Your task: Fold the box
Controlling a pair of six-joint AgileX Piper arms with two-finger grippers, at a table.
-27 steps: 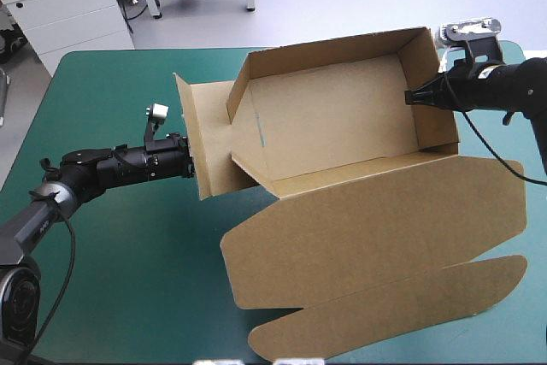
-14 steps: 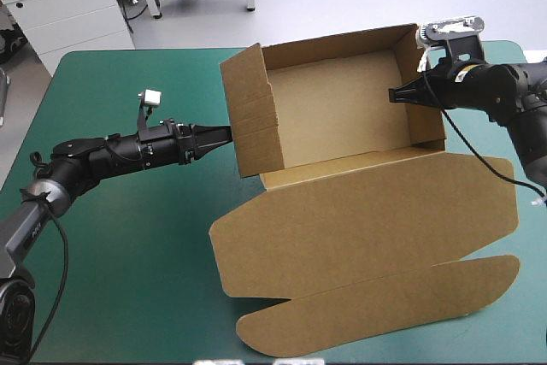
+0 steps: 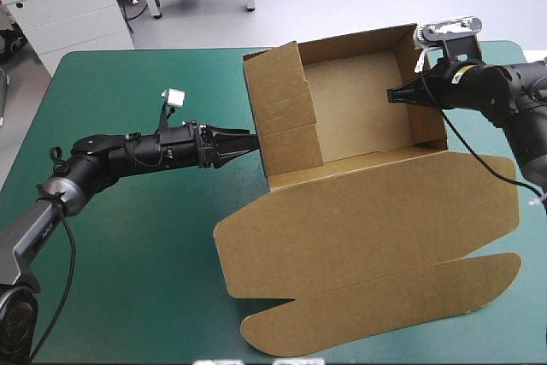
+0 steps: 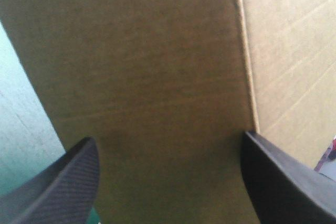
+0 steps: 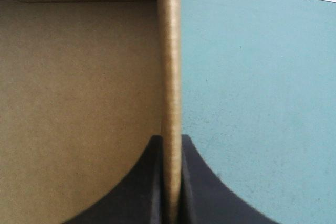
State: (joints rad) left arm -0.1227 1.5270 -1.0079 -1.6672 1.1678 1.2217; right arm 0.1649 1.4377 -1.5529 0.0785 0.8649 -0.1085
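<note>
The brown box (image 3: pixel 363 117) stands as an open tray at the table's far right, its walls raised. Its lid (image 3: pixel 367 220) lies flat toward the near edge. My left gripper (image 3: pixel 246 141) is open, its tips against the outside of the box's left wall (image 3: pixel 286 113), which leans slightly inward. In the left wrist view that wall (image 4: pixel 157 66) fills the space ahead of the left gripper (image 4: pixel 168 137). My right gripper (image 3: pixel 395 94) is shut on the right wall (image 3: pixel 425 83) from above. The board's edge (image 5: pixel 170 51) runs between the right gripper (image 5: pixel 170 142) fingers.
The lid's long rounded flap (image 3: pixel 385 314) reaches almost to the table's near edge. Bare teal-green cover (image 3: pixel 128 254) lies under and in front of my left arm. A white cabinet (image 3: pixel 68 6) stands beyond the far left corner.
The left wall, earlier splayed outward, has swung upright and moved right. My left gripper followed it rightward. The right gripper kept its hold on the right wall.
</note>
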